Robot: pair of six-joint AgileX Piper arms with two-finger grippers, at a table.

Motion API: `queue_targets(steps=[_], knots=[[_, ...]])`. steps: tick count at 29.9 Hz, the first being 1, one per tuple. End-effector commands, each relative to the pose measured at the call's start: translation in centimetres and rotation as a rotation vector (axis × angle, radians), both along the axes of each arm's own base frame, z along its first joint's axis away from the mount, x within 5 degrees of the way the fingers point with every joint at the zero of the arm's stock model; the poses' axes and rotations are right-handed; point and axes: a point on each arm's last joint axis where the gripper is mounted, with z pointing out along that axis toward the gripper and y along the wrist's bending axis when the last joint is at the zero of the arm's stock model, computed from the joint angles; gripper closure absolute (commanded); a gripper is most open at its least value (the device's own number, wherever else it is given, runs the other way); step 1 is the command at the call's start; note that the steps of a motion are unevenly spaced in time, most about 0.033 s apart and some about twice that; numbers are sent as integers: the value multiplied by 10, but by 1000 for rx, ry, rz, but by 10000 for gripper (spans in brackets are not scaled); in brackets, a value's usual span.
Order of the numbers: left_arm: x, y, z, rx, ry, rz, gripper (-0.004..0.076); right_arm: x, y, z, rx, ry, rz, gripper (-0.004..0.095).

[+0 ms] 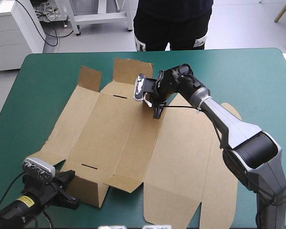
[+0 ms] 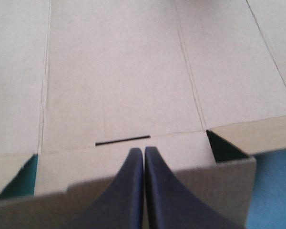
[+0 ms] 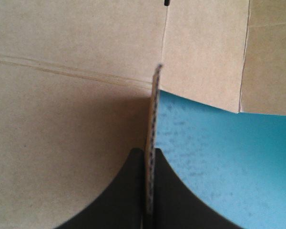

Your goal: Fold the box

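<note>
Nearest us, our left gripper [image 2: 144,150] has its black fingers pressed together in one point with nothing caught between them. They reach over the box's raised near wall [image 2: 219,183], tips just short of a dark slot [image 2: 123,140] in the panel beyond. The brown box [image 1: 119,133] lies spread across the middle of the teal-green cover [image 1: 257,81], mostly flat, with two small flaps [image 1: 89,78] tilted up along its far edge and that one wall standing at its near left corner. At the box's far edge our right gripper [image 3: 151,150] pinches a held flap [image 3: 155,109] of board, which we see edge-on between the nearly closed fingers, with bare cover on one side of it. Our right arm reaches in over the box's right half.
</note>
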Motion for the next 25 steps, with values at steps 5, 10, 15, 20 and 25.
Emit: queue_targets(steps=[5,10,15,20,25], knots=[[3,-1,12,-49,-60,15,732,-21,35,25,77,-103,145,930],[3,-1,12,-49,-60,15,732,-27,49,19,91,-97,175,930],[3,-1,12,-49,-60,15,732,-29,54,19,92,-108,199,930],[3,-1,12,-49,-60,15,732,-31,57,19,105,-110,208,930],[3,-1,12,-48,-61,14,731,-31,57,19,112,-109,213,930]])
